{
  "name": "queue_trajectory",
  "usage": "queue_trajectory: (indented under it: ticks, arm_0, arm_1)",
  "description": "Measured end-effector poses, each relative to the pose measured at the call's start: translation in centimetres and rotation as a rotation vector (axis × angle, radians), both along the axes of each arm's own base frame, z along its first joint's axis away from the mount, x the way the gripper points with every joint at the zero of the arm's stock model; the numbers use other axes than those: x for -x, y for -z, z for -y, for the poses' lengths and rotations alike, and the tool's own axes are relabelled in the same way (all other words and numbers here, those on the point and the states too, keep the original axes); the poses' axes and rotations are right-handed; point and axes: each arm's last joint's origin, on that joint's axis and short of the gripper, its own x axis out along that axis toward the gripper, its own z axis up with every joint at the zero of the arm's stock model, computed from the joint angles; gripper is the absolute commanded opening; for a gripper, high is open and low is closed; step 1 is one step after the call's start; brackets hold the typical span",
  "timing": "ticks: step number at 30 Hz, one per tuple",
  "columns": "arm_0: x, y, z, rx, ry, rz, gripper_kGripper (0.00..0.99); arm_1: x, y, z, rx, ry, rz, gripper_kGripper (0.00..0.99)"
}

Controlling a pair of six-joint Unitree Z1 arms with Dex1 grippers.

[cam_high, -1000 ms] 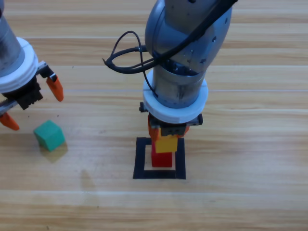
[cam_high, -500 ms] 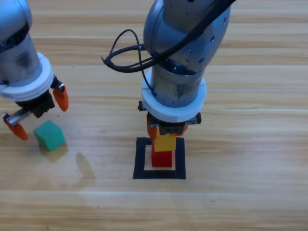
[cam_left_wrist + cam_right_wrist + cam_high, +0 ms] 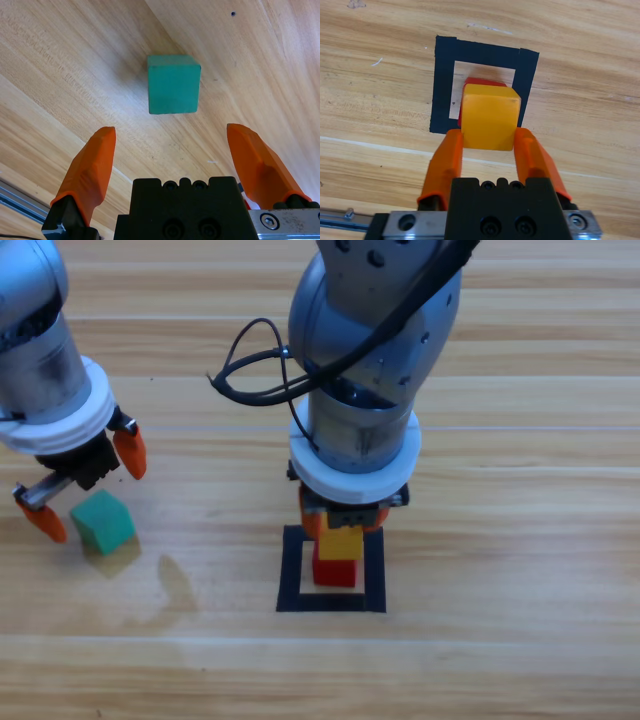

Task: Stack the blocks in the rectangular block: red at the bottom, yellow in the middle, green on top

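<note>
The wooden surface (image 3: 520, 540) spans all three views, its planks running left to right in the high view. The right arm (image 3: 370, 360) is the biggest thing on it, coming down from the top edge to the middle, with a black cable (image 3: 250, 370) looping off its left side. The left arm (image 3: 45, 370) enters at the upper left corner and reaches down toward the left edge.

The black tape frame (image 3: 291, 570) lies just below the right arm's wrist, flat on the wood. Inside it sits the red cube (image 3: 335, 572), near the frame's middle. The yellow cube (image 3: 489, 117) is directly above the red one, hiding nearly all of it in the right wrist view; whether the two touch cannot be told. The right pincer (image 3: 489, 142) grips the yellow cube, one orange jaw pressed to each side.

The green cube (image 3: 173, 83) rests on the bare surface well to the left of the frame. The left pincer (image 3: 172, 150) hangs over it with jaws spread wide, wider than the cube, and holds nothing; the cube lies ahead of the tips, between their lines, untouched.
</note>
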Motion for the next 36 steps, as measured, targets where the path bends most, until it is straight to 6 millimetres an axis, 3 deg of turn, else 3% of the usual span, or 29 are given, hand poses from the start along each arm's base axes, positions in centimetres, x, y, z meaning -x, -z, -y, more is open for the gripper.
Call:
queue_trajectory:
  ticks: [9, 11, 13, 16, 19, 21, 24, 29, 33, 36]
  arm_0:
    - [-0.3, 0.7, 0.1, -0.006, -0.001, -0.021, 0.946]
    - [-0.4, 0.9, 0.1, 0.0, -0.003, -0.02, 0.946]
    - [-0.6, 1.1, 0.1, 0.008, -0.005, -0.017, 0.946]
    - [-1.0, 1.6, -0.1, 0.012, -0.012, -0.017, 0.946]
    - [-1.1, 2.6, -0.6, 0.021, -0.014, -0.031, 0.946]
    - [-1.2, 3.5, -1.1, 0.024, -0.016, -0.036, 0.946]
    - [-1.5, 4.2, -1.7, 0.022, -0.017, -0.048, 0.945]
    - [-2.0, 4.6, -2.4, 0.023, -0.028, -0.045, 0.911]
    - [-1.7, 5.4, -2.6, 0.022, -0.024, -0.055, 0.848]
    - [-1.8, 5.8, -2.6, 0.025, -0.024, -0.054, 0.79]
  arm_1:
    - [0.4, -0.8, -0.1, 0.006, -0.064, 0.03, 0.99]
    - [0.9, -2.0, 0.0, -0.003, -0.104, 0.057, 0.99]
    - [2.1, -4.5, 1.0, -0.058, -0.175, 0.119, 0.99]
    - [5.4, -8.5, 6.0, -0.233, -0.291, 0.249, 0.99]
    - [9.6, -10.4, 13.7, -0.466, -0.394, 0.361, 0.989]
    - [11.2, -12.1, 17.4, -0.517, -0.396, 0.404, 0.986]
    - [11.7, -14.6, 19.9, -0.575, -0.389, 0.47, 0.986]
    - [10.6, -12.5, 18.6, -0.514, -0.394, 0.391, 0.986]
    - [8.9, -8.4, 15.8, -0.388, -0.404, 0.315, 0.986]
    - [8.3, -6.8, 15.3, -0.301, -0.402, 0.33, 0.986]
